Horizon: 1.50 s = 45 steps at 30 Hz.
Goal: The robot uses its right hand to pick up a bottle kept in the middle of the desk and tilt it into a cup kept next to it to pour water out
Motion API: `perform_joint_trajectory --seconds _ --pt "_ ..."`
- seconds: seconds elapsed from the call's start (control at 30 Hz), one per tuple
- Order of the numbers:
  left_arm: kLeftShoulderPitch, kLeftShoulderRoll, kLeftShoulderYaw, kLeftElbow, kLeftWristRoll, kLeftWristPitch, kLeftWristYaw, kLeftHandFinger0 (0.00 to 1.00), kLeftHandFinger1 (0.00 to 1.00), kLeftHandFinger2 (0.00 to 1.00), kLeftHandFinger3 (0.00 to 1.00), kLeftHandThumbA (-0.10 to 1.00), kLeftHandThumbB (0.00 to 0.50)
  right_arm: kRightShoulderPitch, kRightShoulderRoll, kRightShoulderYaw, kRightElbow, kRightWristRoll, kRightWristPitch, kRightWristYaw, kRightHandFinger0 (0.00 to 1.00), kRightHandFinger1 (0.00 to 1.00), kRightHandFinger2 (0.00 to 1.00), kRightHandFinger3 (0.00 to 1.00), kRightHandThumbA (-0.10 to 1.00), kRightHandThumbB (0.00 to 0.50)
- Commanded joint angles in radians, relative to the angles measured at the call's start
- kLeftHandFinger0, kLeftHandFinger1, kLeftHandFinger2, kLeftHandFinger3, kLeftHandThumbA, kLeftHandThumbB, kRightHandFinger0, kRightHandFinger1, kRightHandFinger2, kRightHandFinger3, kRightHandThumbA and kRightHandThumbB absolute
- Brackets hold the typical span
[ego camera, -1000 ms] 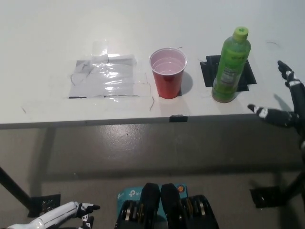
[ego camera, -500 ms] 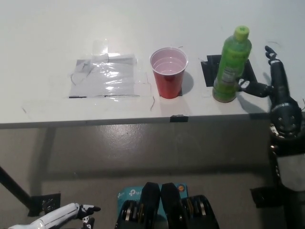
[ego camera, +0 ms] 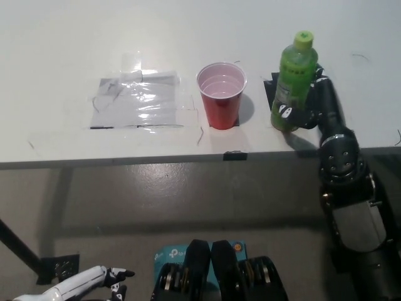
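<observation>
Now black right hand (ego camera: 308,106) at green bottle (ego camera: 292,80), upright.

Black right robot hand (ego camera: 307,108) open at the upright green plastic bottle (ego camera: 293,78) on the white worktop (ego camera: 62,50), beside the red plastic cup (ego camera: 221,95); white left robot hand (ego camera: 94,280) at lower left.

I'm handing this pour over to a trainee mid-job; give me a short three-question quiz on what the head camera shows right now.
1. True or false: the black right hand is closed around the green plastic bottle.
2. The red plastic cup stands on which side of the bottle in the picture: A left, B right?
3. Fill in: the white left hand rests low, off the white ____.

Key: 1 false; 2 A; 3 desk.
</observation>
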Motion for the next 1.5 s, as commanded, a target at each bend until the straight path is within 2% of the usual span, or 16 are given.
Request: perform_joint_trajectory --seconds 0.0,0.07,0.13,0.23,0.4,0.53,0.73,0.97,1.03,1.23,1.37,1.4,1.43,1.47 --pt "-0.011 0.016 0.002 -0.022 0.016 0.012 -0.02 1.0 1.0 1.0 1.0 1.0 0.432 -0.033 0.002 0.008 -0.022 -0.005 -0.012 -0.013 1.0 1.0 1.0 1.0 0.68 0.5" --pt "-0.007 0.011 0.008 -0.019 0.013 0.01 -0.016 1.0 1.0 1.0 1.0 1.0 0.44 -0.04 0.005 0.008 -0.013 -0.004 -0.009 -0.015 1.0 1.0 1.0 1.0 0.68 0.5" --pt "-0.01 0.015 0.001 -0.023 0.023 0.022 -0.019 1.0 1.0 1.0 1.0 1.0 0.423 -0.042 0.007 0.008 -0.009 -0.007 -0.01 -0.022 1.0 1.0 1.0 1.0 0.68 0.5" --pt "-0.01 0.014 -0.001 -0.025 0.032 0.018 -0.017 1.0 1.0 1.0 1.0 1.0 0.471 -0.056 0.014 -0.002 0.027 0.014 -0.021 -0.018 1.0 1.0 1.0 1.0 0.66 0.5" --pt "-0.01 0.01 0.005 -0.024 0.01 0.014 -0.026 1.0 1.0 1.0 1.0 1.0 0.45 -0.073 0.023 -0.023 0.066 0.036 -0.033 -0.032 1.0 1.0 1.0 1.0 0.65 0.5" --pt "-0.01 0.01 0.0 -0.026 0.017 0.021 -0.029 1.0 1.0 1.0 1.0 1.0 0.445 -0.098 0.044 -0.084 0.13 0.086 -0.066 -0.059 1.0 1.0 1.0 1.0 0.59 0.5" --pt "-0.021 0.014 -0.008 -0.022 0.031 0.007 -0.038 1.0 1.0 1.0 1.0 1.0 0.458 -0.148 0.059 -0.115 0.209 0.101 -0.097 -0.083 1.0 1.0 1.0 1.0 0.6 0.5" --pt "-0.023 0.009 -0.01 -0.02 0.029 0.007 -0.047 1.0 1.0 1.0 1.0 1.0 0.476 -0.17 0.089 -0.108 0.239 0.102 -0.091 -0.105 1.0 1.0 1.0 1.0 0.61 0.5" --pt "-0.024 0.008 -0.009 -0.025 0.03 0.016 -0.051 1.0 1.0 1.0 1.0 1.0 0.45 -0.174 0.098 -0.1 0.239 0.1 -0.094 -0.107 1.0 1.0 1.0 1.0 0.61 0.5" --pt "-0.026 0.008 -0.013 -0.026 0.031 0.026 -0.065 1.0 1.0 1.0 1.0 1.0 0.457 -0.187 0.106 -0.083 0.262 0.084 -0.091 -0.131 1.0 1.0 1.0 1.0 0.63 0.5" --pt "-0.024 0.002 -0.007 -0.028 0.042 0.026 -0.068 1.0 1.0 1.0 1.0 1.0 0.447 -0.189 0.113 -0.105 0.26 0.125 -0.138 -0.128 1.0 1.0 1.0 1.0 0.61 0.5" --pt "-0.025 0.005 -0.011 -0.029 0.047 0.026 -0.068 1.0 1.0 1.0 1.0 1.0 0.433 -0.184 0.116 -0.117 0.259 0.147 -0.185 -0.126 1.0 1.0 1.0 1.0 0.56 0.439" --pt "-0.024 0.004 -0.01 -0.026 0.045 0.026 -0.069 1.0 1.0 1.0 1.0 1.0 0.433 -0.177 0.122 -0.133 0.264 0.166 -0.245 -0.143 1.0 0.98 1.0 1.0 0.48 0.289" --pt "-0.024 0.005 -0.01 -0.027 0.048 0.026 -0.069 1.0 1.0 1.0 1.0 1.0 0.438 -0.175 0.121 -0.131 0.277 0.157 -0.274 -0.161 0.57 0.6 0.76 1.0 0.46 0.172"
